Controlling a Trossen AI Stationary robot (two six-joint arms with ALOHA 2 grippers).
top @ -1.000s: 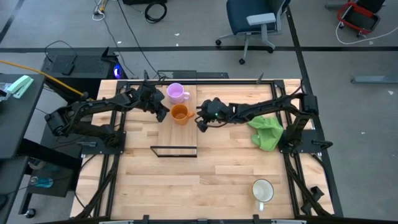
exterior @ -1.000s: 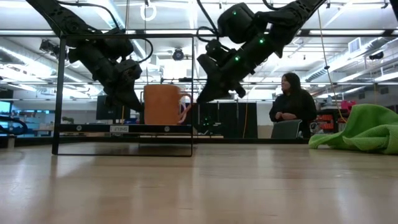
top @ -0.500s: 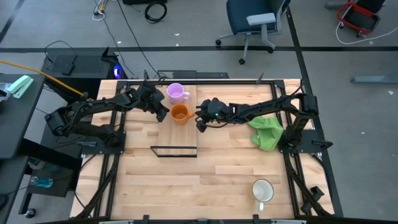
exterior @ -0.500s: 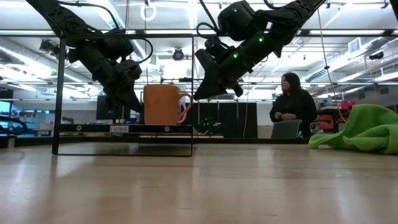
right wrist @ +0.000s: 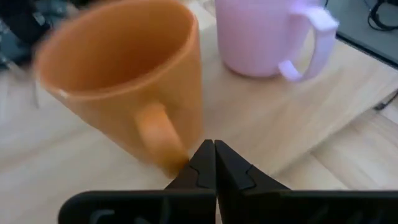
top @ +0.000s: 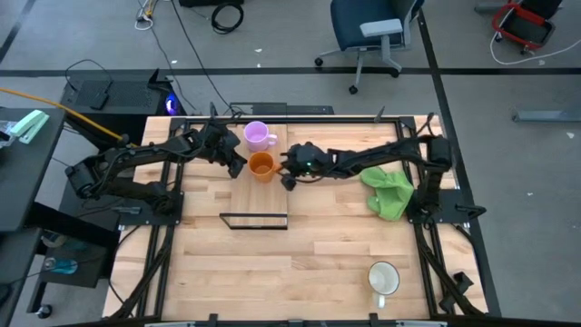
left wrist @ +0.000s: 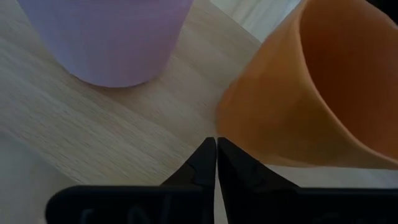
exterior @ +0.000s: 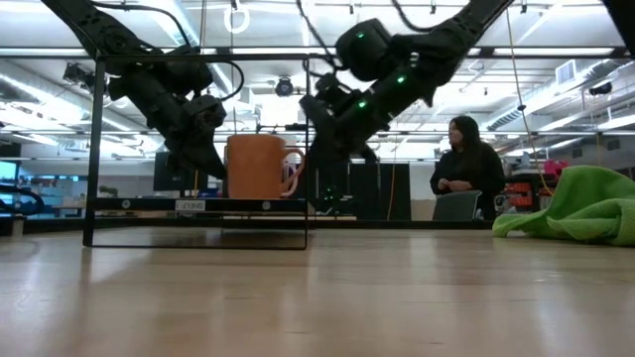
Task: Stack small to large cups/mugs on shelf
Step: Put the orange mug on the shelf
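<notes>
The orange mug (top: 262, 165) stands upright on the far part of the shelf (top: 259, 204), a light-wood board. The purple mug (top: 257, 135) stands just beyond it. My left gripper (top: 239, 166) is shut, its tips at the orange mug's left lower wall (left wrist: 261, 134). My right gripper (top: 287, 178) is shut at the mug's right side, beside the handle (right wrist: 154, 132). The white mug (top: 383, 277) stands on the tabletop near the front right corner. My left gripper's shut fingertips (left wrist: 205, 152) slant down from the table's left, right beside the orange mug's base edge (left wrist: 227, 127); whether they touch it I cannot tell. My right gripper's shut fingertips (right wrist: 205, 155) slant down from the table's right at the foot of the handle (right wrist: 177, 160); whether they touch it I cannot tell.
A green cloth (top: 388, 193) lies crumpled at the table's right side under the right arm. The shelf's thin black frame (exterior: 94, 149) rises at its near end. A person (exterior: 466, 164) sits in the room beyond the table.
My right gripper has gone toward the table's left edge and slightly down, closing in on the orange mug's handle side, and has stayed shut.
</notes>
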